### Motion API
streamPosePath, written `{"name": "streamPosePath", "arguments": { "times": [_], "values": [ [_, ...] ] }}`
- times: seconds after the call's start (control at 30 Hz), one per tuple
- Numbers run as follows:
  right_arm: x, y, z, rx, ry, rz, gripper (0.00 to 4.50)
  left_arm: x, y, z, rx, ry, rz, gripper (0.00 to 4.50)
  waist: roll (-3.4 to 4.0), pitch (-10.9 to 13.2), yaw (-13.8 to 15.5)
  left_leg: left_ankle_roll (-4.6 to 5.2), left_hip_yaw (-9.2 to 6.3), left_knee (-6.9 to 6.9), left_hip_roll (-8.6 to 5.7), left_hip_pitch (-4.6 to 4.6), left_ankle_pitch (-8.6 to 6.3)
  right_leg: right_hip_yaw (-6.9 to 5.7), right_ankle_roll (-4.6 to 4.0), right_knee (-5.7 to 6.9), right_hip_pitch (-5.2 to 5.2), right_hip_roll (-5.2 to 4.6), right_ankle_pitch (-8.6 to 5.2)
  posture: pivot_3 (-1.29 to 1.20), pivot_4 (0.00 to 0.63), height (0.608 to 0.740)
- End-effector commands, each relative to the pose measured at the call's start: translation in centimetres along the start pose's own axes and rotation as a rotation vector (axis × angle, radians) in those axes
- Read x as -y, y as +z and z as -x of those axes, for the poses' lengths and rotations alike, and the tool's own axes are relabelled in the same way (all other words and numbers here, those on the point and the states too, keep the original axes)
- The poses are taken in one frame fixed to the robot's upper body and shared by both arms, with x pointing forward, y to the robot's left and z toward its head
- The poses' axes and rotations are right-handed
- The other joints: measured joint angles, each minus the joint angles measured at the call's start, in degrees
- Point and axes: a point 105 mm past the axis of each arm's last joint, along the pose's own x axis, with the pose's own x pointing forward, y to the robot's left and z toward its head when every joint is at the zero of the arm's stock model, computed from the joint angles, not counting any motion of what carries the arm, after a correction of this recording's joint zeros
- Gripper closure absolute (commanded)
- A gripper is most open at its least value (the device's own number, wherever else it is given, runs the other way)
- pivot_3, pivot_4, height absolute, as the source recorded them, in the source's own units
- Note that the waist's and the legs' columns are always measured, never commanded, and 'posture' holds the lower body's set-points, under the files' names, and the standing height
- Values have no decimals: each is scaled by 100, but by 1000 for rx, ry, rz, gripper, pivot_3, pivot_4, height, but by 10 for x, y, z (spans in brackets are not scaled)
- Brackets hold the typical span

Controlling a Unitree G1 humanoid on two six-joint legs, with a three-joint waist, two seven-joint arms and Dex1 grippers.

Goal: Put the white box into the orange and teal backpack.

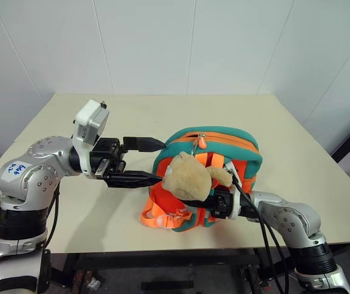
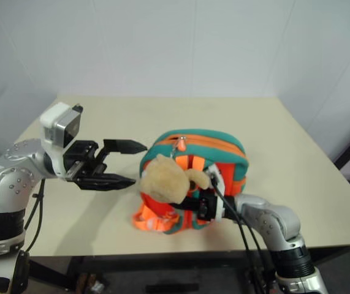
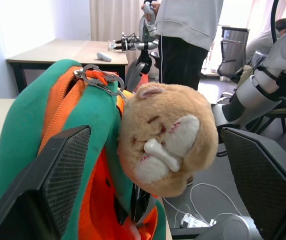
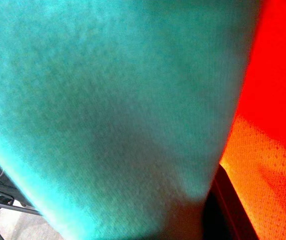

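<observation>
1. Left gripper (image 1: 157, 161): jaws spread wide, empty, just beside the backpack's left side.
2. Orange and teal backpack (image 1: 224, 136): upright on the table (image 1: 297, 141), tan plush toy (image 1: 186, 176) on its front; white box unseen.
3. Right gripper (image 1: 219, 202): clamped on the backpack's lower front.

The left hand (image 1: 143, 160) points level toward the robot's right, its black fingers (image 1: 139, 144) spread wide. The right hand (image 1: 214, 202) points level toward the left, fingers nearly closed.

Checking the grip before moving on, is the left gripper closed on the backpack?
No, the left gripper stands open beside the orange and teal backpack.
</observation>
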Motion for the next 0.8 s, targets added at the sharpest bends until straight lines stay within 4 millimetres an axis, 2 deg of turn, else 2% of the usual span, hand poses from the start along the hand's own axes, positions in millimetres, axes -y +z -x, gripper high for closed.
{"name": "streamPosePath", "arguments": {
  "times": [0.03, 0.17, 0.4, 0.6, 0.7, 0.8],
  "values": [
    [-4, 4, -3, 13, 21, 19, 3967, 10, 4, -8, -23, -60, -9, 40, 0, 0, 1, 0, 0, 0, 0, 0, 0, 0, 0, 0, 0, 0, 0, 0, 150, 740],
    [-4, 4, -4, 18, 22, 22, 3967, 10, 0, -18, -27, -93, 5, 40, 0, 0, 1, 0, 1, 0, 0, 0, 0, 1, -1, -2, 0, 0, -1, 0, 150, 740],
    [-4, 4, -5, 21, 24, 23, 3967, -4, -12, -40, -28, -97, -2, 40, 0, 0, 6, 0, 3, 1, 0, 0, 0, 5, -4, -7, 1, 0, -2, 0, 150, 740],
    [-4, 4, -4, 23, 19, 24, 3967, -10, -14, -58, 18, -131, 16, 40, 0, 0, 20, 0, 4, 5, -1, -3, 0, 6, -3, -8, 1, 0, -1, 0, 150, 740],
    [-5, 4, -3, 25, 15, 23, 3967, -10, -11, -59, 44, -136, 12, 646, 0, 0, 8, 1, 5, 8, -1, -3, -1, 9, -3, -12, 2, 0, -1, 0, 150, 740],
    [-5, 4, -3, 26, 10, 22, 3967, -11, -8, -55, 64, -118, 12, 1538, 0, 0, 7, 1, 5, 7, -1, -2, 0, 9, -3, -11, 2, 1, -1, 0, 150, 740]
  ]
}}
